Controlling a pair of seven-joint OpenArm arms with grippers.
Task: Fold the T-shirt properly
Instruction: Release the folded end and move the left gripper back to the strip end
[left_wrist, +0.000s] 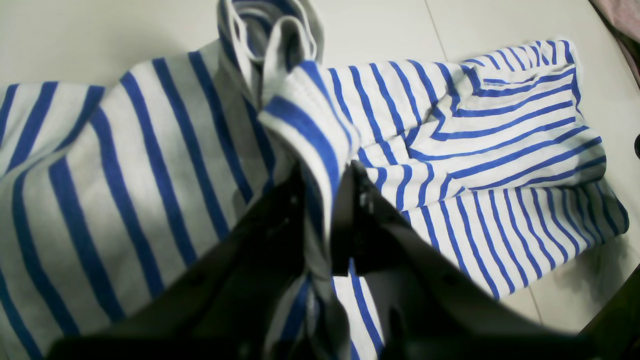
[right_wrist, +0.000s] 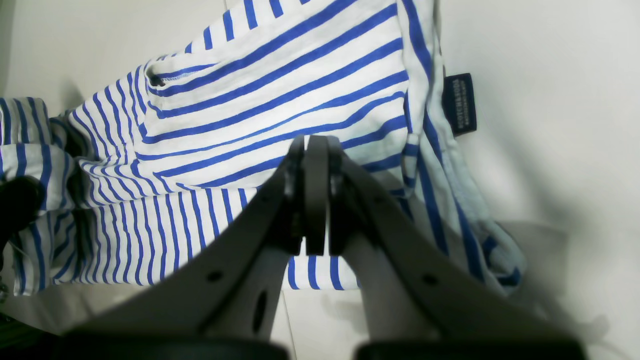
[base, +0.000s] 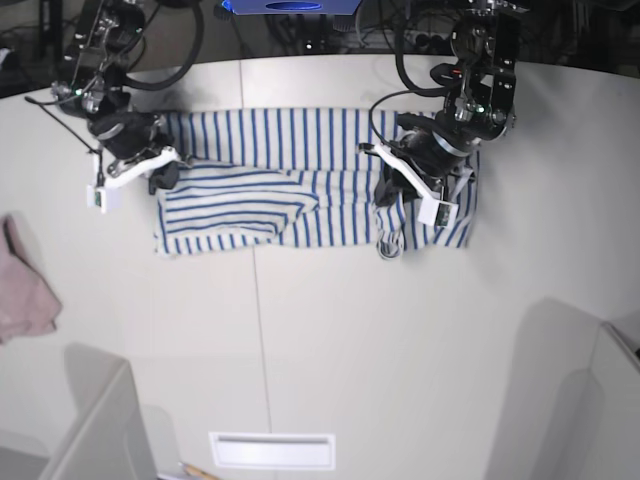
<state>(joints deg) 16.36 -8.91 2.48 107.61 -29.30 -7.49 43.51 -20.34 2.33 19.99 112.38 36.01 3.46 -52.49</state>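
The T-shirt (base: 300, 190) is spread lengthwise along the far edge of the counter (base: 400, 350), partly folded, its lower layers rumpled. A raised ridge of striped cloth is pinched by the left hand (left_wrist: 340, 200), whose jaws are nearly closed on the fabric at the shirt's end nearer the counter's right edge in the base view. The right hand (right_wrist: 315, 195) is seen fully closed above the other end of the shirt, with nothing gripped between its jaws. A dark neck tag (right_wrist: 460, 102) is seen at the garment's edge. A pink cloth (base: 25, 290) is lying at the counter's left edge, well apart from the shirt.
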